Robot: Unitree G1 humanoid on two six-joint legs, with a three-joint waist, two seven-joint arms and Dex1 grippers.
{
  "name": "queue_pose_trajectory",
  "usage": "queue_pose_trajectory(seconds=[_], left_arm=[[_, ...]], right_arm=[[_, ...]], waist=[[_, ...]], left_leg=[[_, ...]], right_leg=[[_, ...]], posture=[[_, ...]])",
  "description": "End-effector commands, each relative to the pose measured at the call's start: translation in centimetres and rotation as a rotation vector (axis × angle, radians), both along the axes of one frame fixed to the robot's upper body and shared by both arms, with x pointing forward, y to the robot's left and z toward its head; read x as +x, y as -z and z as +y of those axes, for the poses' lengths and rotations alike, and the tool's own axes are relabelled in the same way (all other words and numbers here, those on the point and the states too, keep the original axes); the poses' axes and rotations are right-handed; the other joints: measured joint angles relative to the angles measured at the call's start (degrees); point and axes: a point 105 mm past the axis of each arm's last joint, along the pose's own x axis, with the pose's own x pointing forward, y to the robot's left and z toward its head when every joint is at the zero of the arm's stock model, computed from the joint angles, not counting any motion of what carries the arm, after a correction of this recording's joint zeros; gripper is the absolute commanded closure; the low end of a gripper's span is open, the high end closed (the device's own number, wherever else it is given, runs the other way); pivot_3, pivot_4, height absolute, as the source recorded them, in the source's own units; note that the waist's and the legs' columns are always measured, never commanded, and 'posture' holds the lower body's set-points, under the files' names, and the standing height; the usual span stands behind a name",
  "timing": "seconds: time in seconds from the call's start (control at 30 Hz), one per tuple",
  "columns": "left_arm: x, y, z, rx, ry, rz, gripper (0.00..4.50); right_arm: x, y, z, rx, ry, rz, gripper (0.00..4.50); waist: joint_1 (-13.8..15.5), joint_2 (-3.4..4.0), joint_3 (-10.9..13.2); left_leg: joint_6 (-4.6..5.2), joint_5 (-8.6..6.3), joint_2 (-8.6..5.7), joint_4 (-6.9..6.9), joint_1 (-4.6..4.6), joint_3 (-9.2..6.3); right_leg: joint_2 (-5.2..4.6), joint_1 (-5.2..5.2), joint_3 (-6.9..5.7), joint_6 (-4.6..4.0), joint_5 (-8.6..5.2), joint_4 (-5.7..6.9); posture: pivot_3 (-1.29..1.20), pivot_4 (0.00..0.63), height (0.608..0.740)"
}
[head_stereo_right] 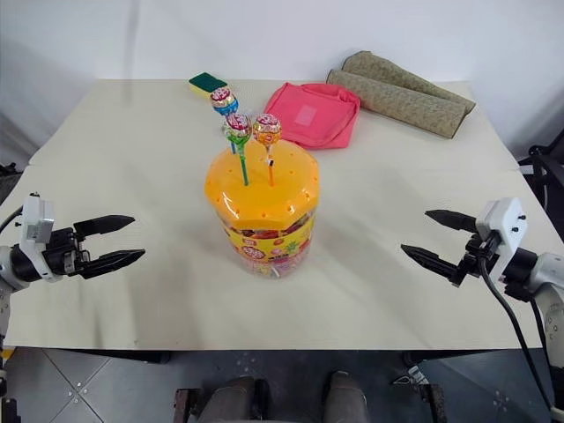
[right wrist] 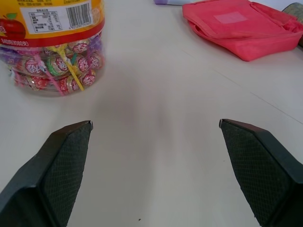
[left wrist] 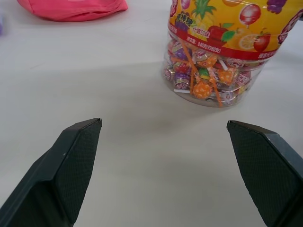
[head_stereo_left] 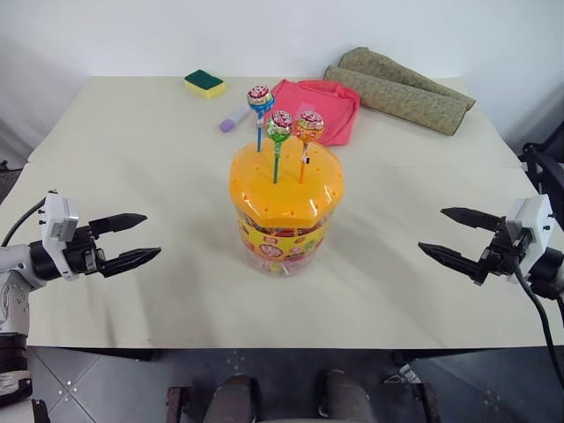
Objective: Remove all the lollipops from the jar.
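The jar (head_stereo_left: 284, 216), a clear tub with an orange holed lid and a yellow-red candy label, stands in the middle of the table. Three lollipops rise upright from its lid: one on a blue stick (head_stereo_left: 260, 99), one on a green stick (head_stereo_left: 279, 126) and one on an orange stick (head_stereo_left: 308, 127). More wrapped sweets fill the jar's base (left wrist: 203, 82). My left gripper (head_stereo_left: 145, 238) hovers open well to the jar's left, fingers pointing toward it. My right gripper (head_stereo_left: 432, 233) hovers open well to the jar's right, also pointing inward. Both hold nothing.
Behind the jar lie a pink pouch (head_stereo_left: 319, 107), a small lilac cylinder (head_stereo_left: 233, 119), a yellow-green sponge (head_stereo_left: 204, 83) and a rolled olive cloth (head_stereo_left: 401, 88). The table's front edge (head_stereo_left: 282, 344) runs just below the grippers.
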Motion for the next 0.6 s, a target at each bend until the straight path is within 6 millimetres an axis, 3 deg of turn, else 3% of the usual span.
queue_pose_trajectory(seconds=[0.03, 0.23, 0.37, 0.5, 0.6], left_arm=[[-0.3, -1.1, 0.4, 0.005, -0.022, -0.046, 0.0], [-0.5, -1.3, 0.5, 0.032, -0.074, -0.034, 0.0], [-1.1, -2.6, 0.4, 0.05, -0.069, -0.055, 0.0], [-1.2, -5.5, 0.2, 0.043, -0.046, -0.111, 0.0], [-1.0, -7.7, -1.1, 0.075, 0.012, -0.176, 0.0]], right_arm=[[0.0, -0.8, 0.0, -0.013, -0.009, -0.03, 0.01], [0.1, -1.0, 0.3, -0.007, -0.029, -0.028, 0.01], [0.0, -1.8, 0.7, -0.002, -0.055, -0.042, 0.01], [-0.2, -3.3, 1.2, 0.014, -0.088, -0.067, 0.01], [-0.6, -4.5, 1.9, 0.011, -0.136, -0.076, 0.01]], waist=[[-0.02, 0.0, 0.0], [-0.04, 0.01, 0.01], [-0.03, 0.01, 0.01], [0.03, 0.03, 0.03], [0.14, 0.11, 0.07]], left_leg=[[0.0, 0.0, 0.0, 0.0, 0.0, 0.0], [0.0, 0.0, 0.01, 0.0, 0.01, -0.03], [0.0, 0.0, 0.02, -0.01, 0.01, -0.02], [0.0, 0.0, 0.03, 0.0, 0.01, -0.13], [0.0, -0.01, 0.01, 0.0, 0.02, -0.3]], right_leg=[[0.0, 0.0, 0.0, 0.0, 0.0, 0.0], [0.0, 0.0, 0.02, 0.0, 0.0, 0.0], [0.0, 0.0, 0.02, 0.0, 0.0, 0.0], [0.0, 0.0, 0.02, 0.0, 0.0, 0.0], [0.0, 0.0, 0.04, 0.0, 0.0, -0.01]], posture=[[0.0, 0.15, 0.74], [0.0, 0.15, 0.74], [0.0, 0.15, 0.74], [0.0, 0.15, 0.74], [0.0, 0.15, 0.74]])
